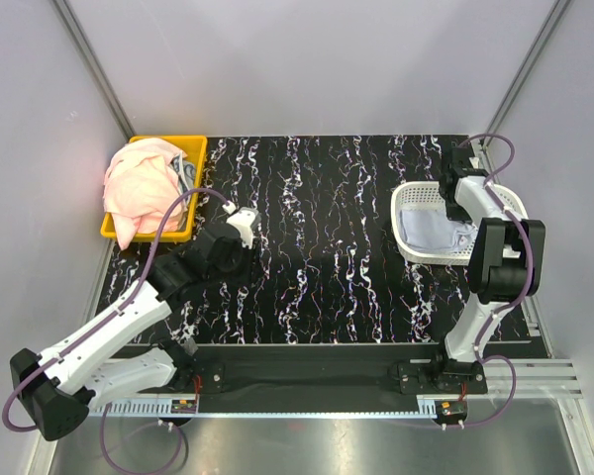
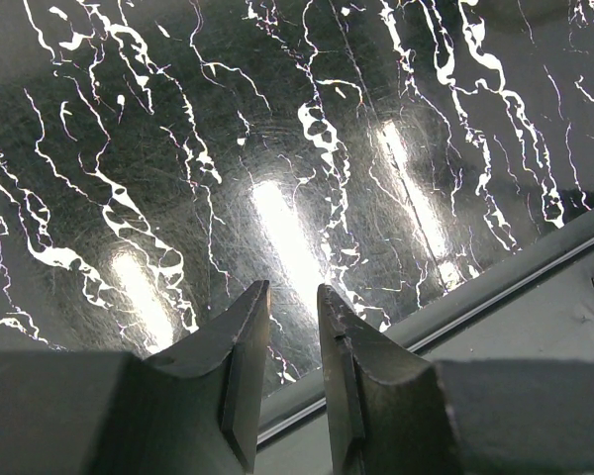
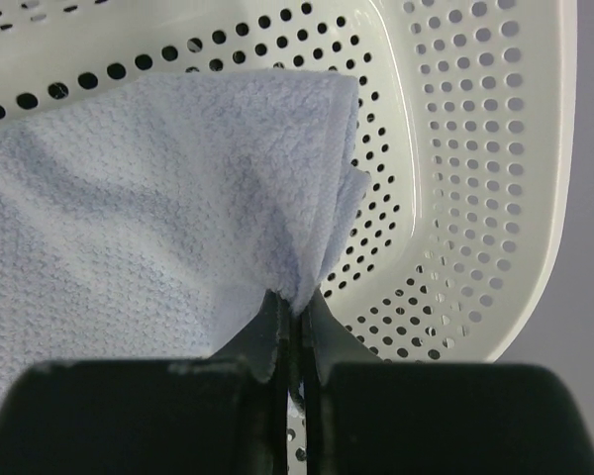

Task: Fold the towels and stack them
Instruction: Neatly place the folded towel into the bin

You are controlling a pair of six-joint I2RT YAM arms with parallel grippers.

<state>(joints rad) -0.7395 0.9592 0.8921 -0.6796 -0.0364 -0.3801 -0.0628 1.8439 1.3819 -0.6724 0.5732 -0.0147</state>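
With the right end effector (image 3: 295, 309), a tight pinch on one folded corner of the pale blue towel (image 3: 148, 218): jaws fully closed, several layers of cloth squeezed between them. Held just above the white mesh basket (image 3: 465, 198), at the far right of the tabletop (image 1: 317, 247), with the rest of the cloth lying inside on the basket floor. Probably gripped at the corner so as to set a folded piece down flat, or to lift it by an edge; not possible to say which.

With the left end effector (image 2: 292, 293), nothing held: partly open, only a narrow gap between the jaws. Hanging well above bare tabletop on the left side, near the yellow bin (image 1: 193, 163), likely waiting there to reach for the next cloth. In that bin, heaped and unfolded, the pink towels (image 1: 144, 183), spilling over the near rim.

As for direction of the pale blue towel: pinched corner pointing toward the right end effector, body spreading away to the left in the right wrist view. Long axis seemingly along the longer side of the basket, but hard to confirm because of the bunching.
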